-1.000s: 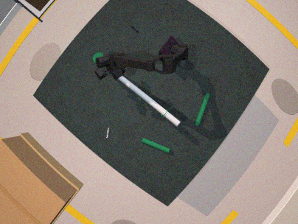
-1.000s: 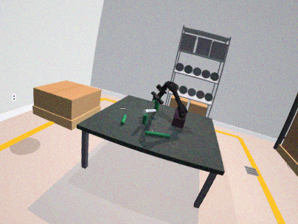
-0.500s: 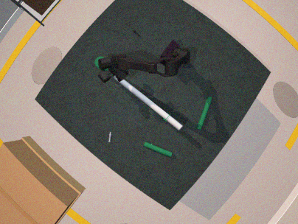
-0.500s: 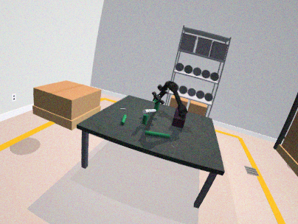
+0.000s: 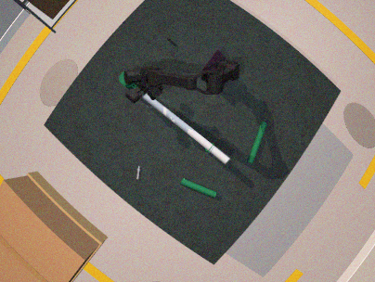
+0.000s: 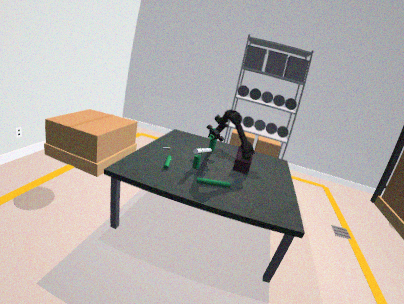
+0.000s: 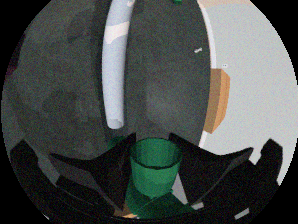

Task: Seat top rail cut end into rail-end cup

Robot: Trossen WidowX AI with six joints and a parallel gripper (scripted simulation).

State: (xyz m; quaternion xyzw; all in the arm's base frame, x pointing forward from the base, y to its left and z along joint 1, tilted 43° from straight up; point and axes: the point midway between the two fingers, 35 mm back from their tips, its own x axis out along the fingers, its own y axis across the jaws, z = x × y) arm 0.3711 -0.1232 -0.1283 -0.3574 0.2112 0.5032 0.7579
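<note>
One arm works on the dark desk [image 5: 288,88], and we see it stretched out from its base toward the far left part of the top. Its end effector [image 5: 137,88] is clenched on something. In the wrist view we see a green cylindrical part [image 7: 154,165] sitting between the dark fingers, so we take this to be the thing it grasps, though we cannot tell whether it is the post or the cup.

From above, the white rail [image 5: 186,128] lies diagonally, and its upper left end is just beside the end effector and the green piece [image 5: 123,79] there. In the wrist view the rail's near end [image 7: 116,121] stops just above the green part, and we cannot tell whether they touch.

Two green pieces lie loose on the desk: one [image 5: 199,187] near the front, another [image 5: 257,142] beside the rail's lower right end. We see also a small white item [image 5: 137,173] lying well apart from them.
</note>
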